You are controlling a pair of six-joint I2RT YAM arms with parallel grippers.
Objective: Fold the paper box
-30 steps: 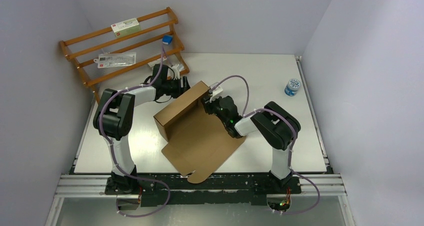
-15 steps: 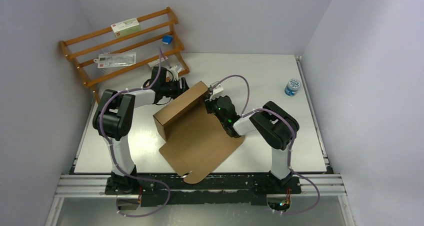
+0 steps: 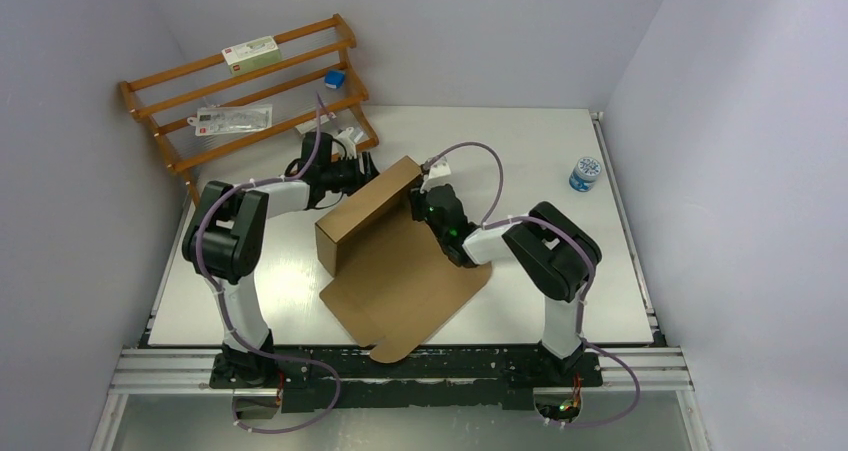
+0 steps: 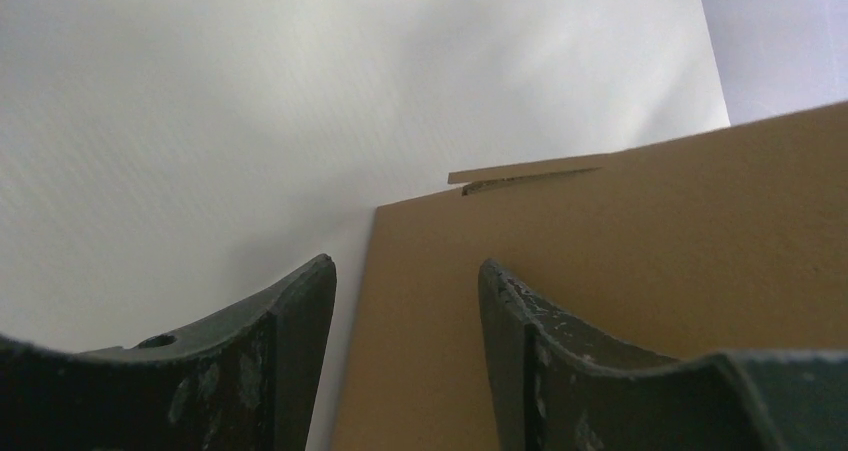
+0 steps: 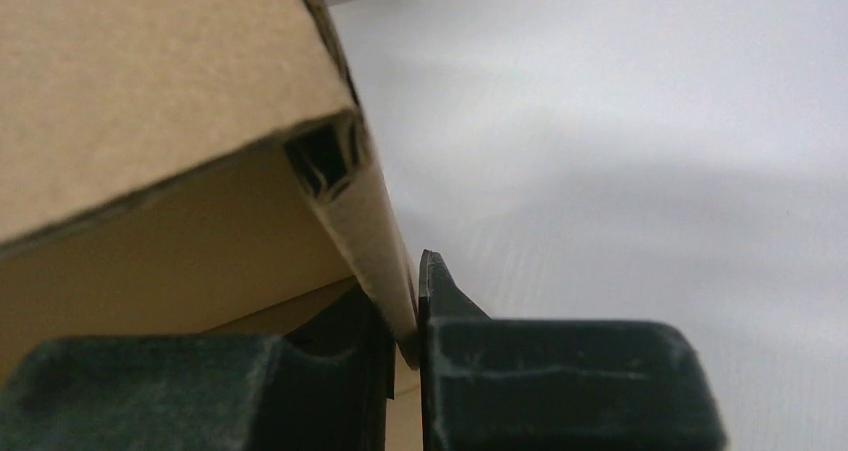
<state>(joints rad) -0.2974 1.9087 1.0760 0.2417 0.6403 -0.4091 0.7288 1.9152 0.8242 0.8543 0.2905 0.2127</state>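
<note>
The paper box (image 3: 400,271) is a brown cardboard sheet lying mid-table with its far panel (image 3: 368,213) folded upright. My left gripper (image 3: 368,169) is open behind that panel, its fingers (image 4: 280,351) apart with the cardboard's outer face (image 4: 620,261) just ahead of them. My right gripper (image 3: 418,207) is shut on the side wall (image 5: 385,256) at the panel's right end, one finger (image 5: 440,291) outside it and one inside.
A wooden rack (image 3: 240,91) with a small blue cube (image 3: 335,79) and packets stands at the back left, close behind the left gripper. A blue-capped jar (image 3: 585,173) stands at the right. The sheet's near flap reaches toward the table's front rail (image 3: 400,356).
The upright panel has tipped more upright and shifted slightly right. The right gripper has moved a little away with it. The left gripper has barely moved.
</note>
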